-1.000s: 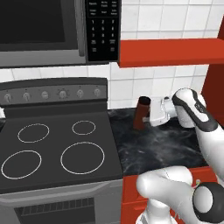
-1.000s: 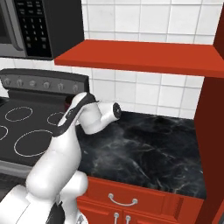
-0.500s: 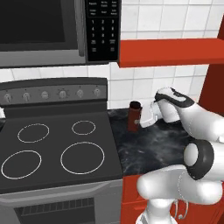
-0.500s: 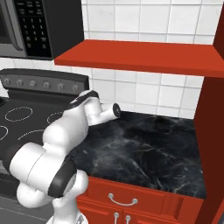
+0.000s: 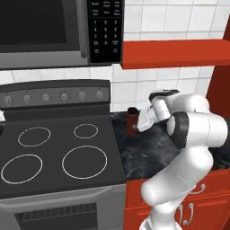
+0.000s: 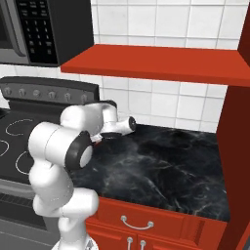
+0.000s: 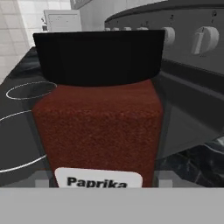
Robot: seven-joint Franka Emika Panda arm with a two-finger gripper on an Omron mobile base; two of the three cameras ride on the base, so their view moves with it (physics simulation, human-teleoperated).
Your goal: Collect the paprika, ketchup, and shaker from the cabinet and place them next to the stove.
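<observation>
Arm swung left toward the stove (image 5: 58, 148), carrying the paprika (image 5: 133, 120) along; pincer (image 5: 143, 121) grasping the one jar, upright at the surface (image 5: 148, 148) edge just beside the cooktop, presumably for set-down; four burner rings, six knobs counted.

Paprika (image 5: 133, 120) base, pincer (image 5: 137, 127) tips hidden.

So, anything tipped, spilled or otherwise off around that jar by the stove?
Nothing stands out. The paprika is held upright just above the dark counter just right of the stove, lid on, no spill around it. The tool sits close around the jar, and the hand view shows the label level.
</observation>
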